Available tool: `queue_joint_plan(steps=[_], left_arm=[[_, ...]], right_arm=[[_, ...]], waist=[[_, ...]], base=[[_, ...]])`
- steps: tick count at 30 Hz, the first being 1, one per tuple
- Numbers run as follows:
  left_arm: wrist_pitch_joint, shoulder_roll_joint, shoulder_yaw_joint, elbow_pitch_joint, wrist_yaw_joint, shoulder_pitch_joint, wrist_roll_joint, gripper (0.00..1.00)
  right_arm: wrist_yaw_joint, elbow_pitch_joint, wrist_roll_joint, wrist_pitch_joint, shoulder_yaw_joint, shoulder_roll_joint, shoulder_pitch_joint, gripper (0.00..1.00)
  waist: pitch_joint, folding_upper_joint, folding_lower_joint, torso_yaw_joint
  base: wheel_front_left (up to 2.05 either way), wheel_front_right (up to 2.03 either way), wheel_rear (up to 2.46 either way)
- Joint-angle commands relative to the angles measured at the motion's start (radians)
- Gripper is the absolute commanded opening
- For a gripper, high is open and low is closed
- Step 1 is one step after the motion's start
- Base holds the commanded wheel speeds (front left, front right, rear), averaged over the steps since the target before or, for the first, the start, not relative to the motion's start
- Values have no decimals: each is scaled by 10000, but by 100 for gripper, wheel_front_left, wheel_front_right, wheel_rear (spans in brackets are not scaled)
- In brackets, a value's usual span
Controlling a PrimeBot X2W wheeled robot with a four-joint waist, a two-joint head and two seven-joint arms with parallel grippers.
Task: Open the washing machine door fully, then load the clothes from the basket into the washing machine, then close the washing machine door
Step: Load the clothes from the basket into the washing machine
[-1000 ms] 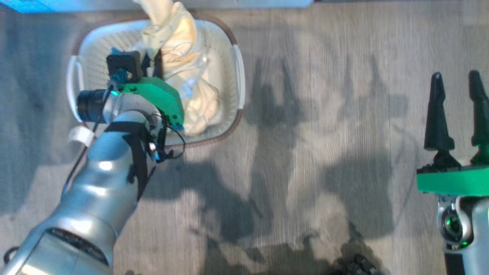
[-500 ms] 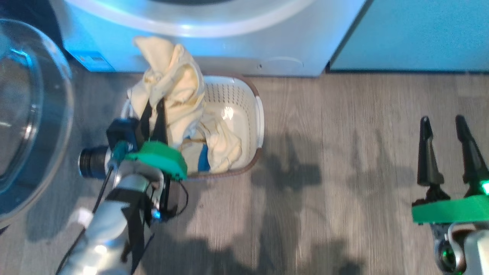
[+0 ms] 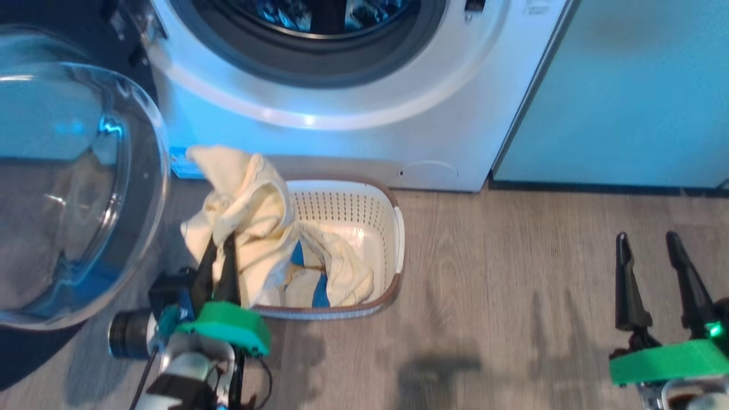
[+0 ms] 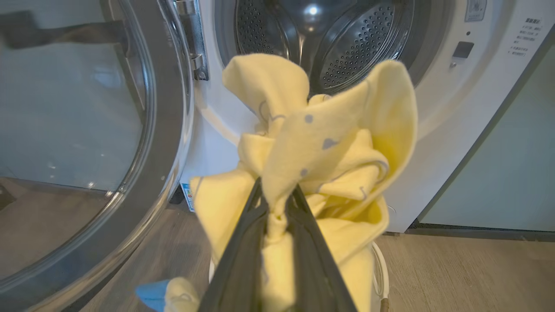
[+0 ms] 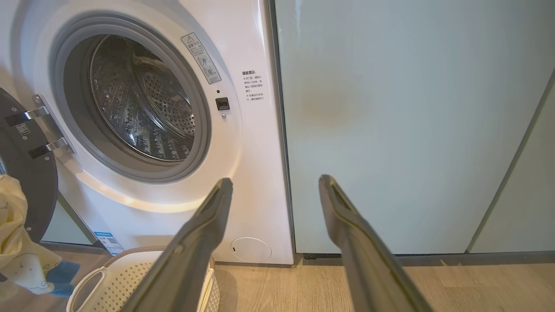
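Observation:
My left gripper (image 3: pixel 219 244) is shut on the clothes (image 3: pixel 250 210), a pale cream-yellow bundle with a blue patch, lifted above the left side of the basket (image 3: pixel 393 228); its lower end still trails into the basket. In the left wrist view the clothes (image 4: pixel 329 143) bunch over the gripper (image 4: pixel 277 190) in front of the drum. The washing machine (image 3: pixel 364 119) stands behind the basket with its steel drum (image 5: pixel 143 108) exposed. The washing machine door (image 3: pixel 74 188) hangs swung open at the left. My right gripper (image 3: pixel 646 242) stands open over bare floor at the right, holding nothing.
A pale teal cabinet (image 3: pixel 626 91) stands right of the machine. Wood-look floor (image 3: pixel 512 319) stretches between the basket and my right gripper. The door's hinge (image 5: pixel 43 130) sits on the machine's left side, and a round hatch (image 5: pixel 250 249) low on its front.
The head camera has tilted up, bringing the machine, drum opening and door into view. My left gripper has risen with the clothes, pulling more fabric out of the basket. The right gripper stays open.

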Motion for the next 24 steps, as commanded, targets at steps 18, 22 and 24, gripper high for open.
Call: queue_joint_plan(steps=[18, 22, 24], left_arm=[[472, 569, 385, -1874, 614, 1261, -100, 0], [484, 588, 368, -1919, 636, 1282, -118, 0], [492, 596, 350, -1926, 636, 1267, -121, 0]], right_arm=[[44, -623, -142, -67, 0, -100, 966, 100], [44, -602, -116, -67, 1, -100, 960, 100], [44, -604, -100, -67, 12, -100, 951, 100]], waist=[[-1234, -1, 2, 150], [-1210, -1, 2, 140], [-1188, -1, 2, 140]], base=[[0, 0, 0], [0, 0, 0], [0, 0, 0]])
